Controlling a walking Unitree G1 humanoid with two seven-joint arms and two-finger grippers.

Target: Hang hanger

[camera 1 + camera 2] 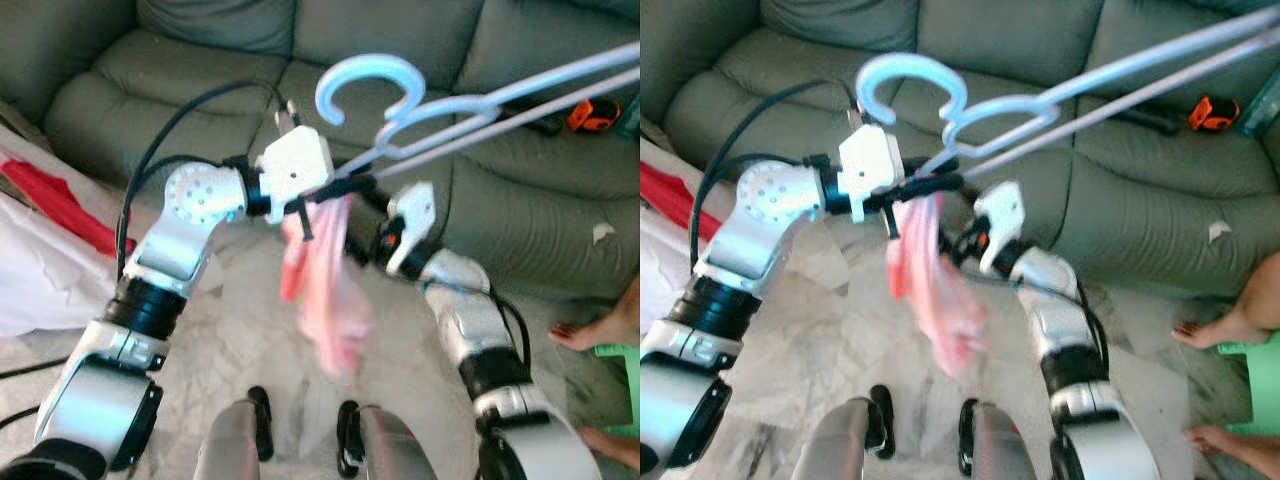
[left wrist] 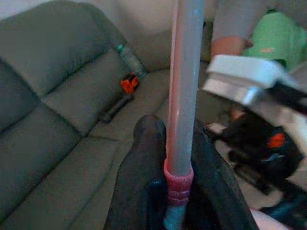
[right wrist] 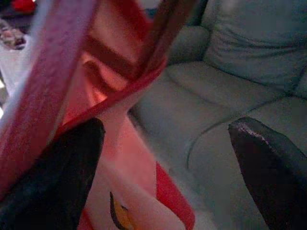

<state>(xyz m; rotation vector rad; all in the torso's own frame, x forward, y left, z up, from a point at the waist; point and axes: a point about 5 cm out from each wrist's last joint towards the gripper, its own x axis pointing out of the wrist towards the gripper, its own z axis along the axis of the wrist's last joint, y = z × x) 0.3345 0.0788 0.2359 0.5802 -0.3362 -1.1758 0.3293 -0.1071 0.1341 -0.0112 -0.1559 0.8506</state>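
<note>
Clamping the hanger [image 1: 450,110] bar above the sofa [image 1: 500,200], the left gripper [image 1: 335,190] should hold level while the right gripper [image 1: 385,240], fingers spread, steadies the pink garment [image 1: 325,290] against slipping.

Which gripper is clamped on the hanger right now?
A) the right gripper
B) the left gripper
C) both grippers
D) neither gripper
B: the left gripper is shut on the pale blue hanger, while the right gripper is open beside the pink garment.
</note>
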